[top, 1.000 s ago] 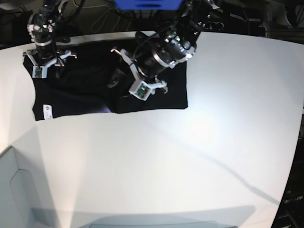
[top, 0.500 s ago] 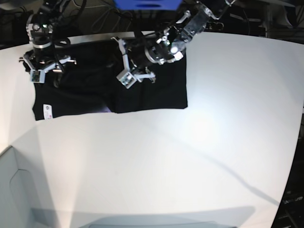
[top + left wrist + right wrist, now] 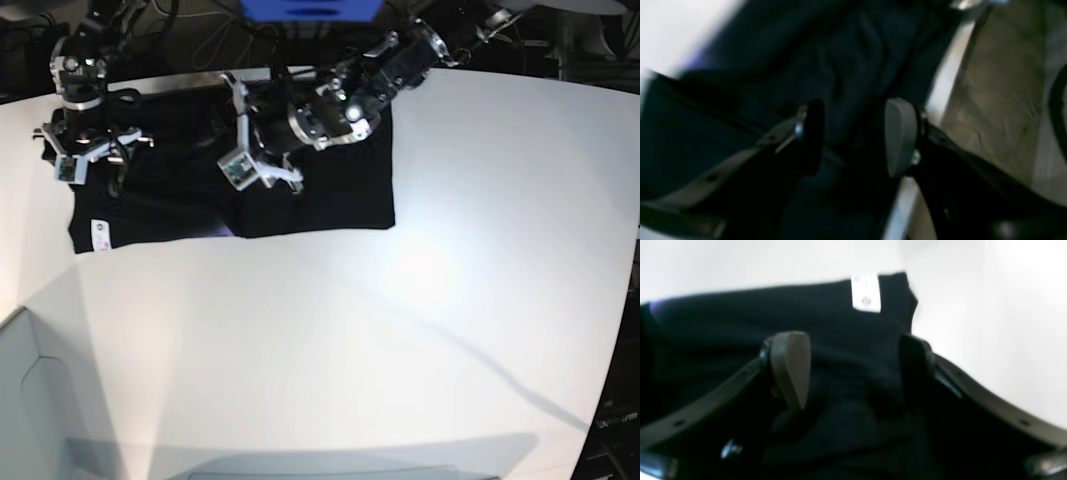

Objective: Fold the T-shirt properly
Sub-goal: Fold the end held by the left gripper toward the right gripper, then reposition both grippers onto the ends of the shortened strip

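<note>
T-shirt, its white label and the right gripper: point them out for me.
T-shirt (image 3: pixel 340 195): base view, flat right-hand panel.
White label (image 3: pixel 866 292): right wrist view, its middle.
Right gripper (image 3: pixel 853 370): right wrist view, between the spread fingertips.

Both arms: black housings with silver metal joint rings, dark cables trailing off the table's far edge. Left gripper: dark curved finger beams with screw holes, one grey rounded pad, one black. Right gripper: same build, grey-brown pad, black opposite. White finger brackets show in base view.
</note>
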Motion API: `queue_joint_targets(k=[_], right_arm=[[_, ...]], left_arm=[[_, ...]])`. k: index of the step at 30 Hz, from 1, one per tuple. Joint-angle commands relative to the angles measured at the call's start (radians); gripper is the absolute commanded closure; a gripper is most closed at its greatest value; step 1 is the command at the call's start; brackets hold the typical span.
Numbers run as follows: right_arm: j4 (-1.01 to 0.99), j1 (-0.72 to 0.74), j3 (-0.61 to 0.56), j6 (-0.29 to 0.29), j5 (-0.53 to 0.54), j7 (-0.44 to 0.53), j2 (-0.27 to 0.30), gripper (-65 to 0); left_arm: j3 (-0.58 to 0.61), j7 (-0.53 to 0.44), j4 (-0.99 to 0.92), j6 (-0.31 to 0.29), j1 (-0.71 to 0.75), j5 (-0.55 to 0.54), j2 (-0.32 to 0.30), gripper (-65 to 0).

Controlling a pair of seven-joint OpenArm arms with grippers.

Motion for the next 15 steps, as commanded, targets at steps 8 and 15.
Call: queue_joint_targets(k=[8, 15], right_arm=[[-0.123, 0.090, 0.052, -0.001, 0.004, 0.023, 0.094, -42.9], [-0.284, 0.100, 0.058, -0.001, 0.009, 0.023, 0.164, -43.0]], left_arm=[[-0.487, -0.007, 0.051, -0.006, 0.197, -0.002, -0.044, -28.8], [-0.750, -0.012, 0.048, -0.007, 0.319, -0.003, -0.042, -28.8]])
